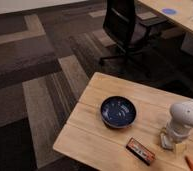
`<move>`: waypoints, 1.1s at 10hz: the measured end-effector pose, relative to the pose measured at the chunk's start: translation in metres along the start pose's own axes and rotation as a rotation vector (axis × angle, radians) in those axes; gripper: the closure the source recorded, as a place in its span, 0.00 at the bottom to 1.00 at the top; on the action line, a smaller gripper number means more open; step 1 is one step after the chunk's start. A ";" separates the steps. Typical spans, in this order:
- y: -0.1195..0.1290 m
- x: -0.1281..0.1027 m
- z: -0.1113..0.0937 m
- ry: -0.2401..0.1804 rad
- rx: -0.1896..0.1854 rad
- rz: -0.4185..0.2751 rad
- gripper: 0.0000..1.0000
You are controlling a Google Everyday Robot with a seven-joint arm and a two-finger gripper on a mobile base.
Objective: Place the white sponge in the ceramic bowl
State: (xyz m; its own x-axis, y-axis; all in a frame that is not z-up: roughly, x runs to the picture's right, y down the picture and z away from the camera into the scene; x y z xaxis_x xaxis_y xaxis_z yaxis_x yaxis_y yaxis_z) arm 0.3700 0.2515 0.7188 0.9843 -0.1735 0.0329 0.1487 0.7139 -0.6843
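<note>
Pincer down at the sponge; bowl not yet filled.

The pincer (169,142) stood low over the white sponge (176,146) near the table's (97,132) right edge, touching or just beside it; whether it was clenched could not be told. The ceramic bowl (118,111) sat mid-table, well apart, with nothing in it. Lift, carry and release appeared outstanding. A black-and-orange flat item (140,150) lay near the front edge; no writing was legible on it.

My single camera looks down steeply from high above and behind my arm, at middling range, facing across the bench (95,120) toward carpeted floor (35,85) and an office chair (125,27), with my claw (169,142) low at right.
</note>
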 end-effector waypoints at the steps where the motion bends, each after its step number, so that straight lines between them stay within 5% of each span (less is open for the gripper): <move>1: -0.005 -0.003 -0.006 0.003 0.019 0.012 0.79; 3: -0.015 -0.030 -0.039 0.034 0.074 0.030 1.00; 6: -0.041 -0.091 -0.075 0.059 0.124 -0.017 1.00; 11: -0.052 -0.077 -0.071 0.066 0.120 0.034 1.00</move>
State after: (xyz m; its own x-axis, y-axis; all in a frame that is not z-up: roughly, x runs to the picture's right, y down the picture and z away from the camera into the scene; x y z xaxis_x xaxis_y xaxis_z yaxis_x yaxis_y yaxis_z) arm 0.2795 0.1798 0.7002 0.9812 -0.1888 -0.0395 0.1293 0.7954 -0.5922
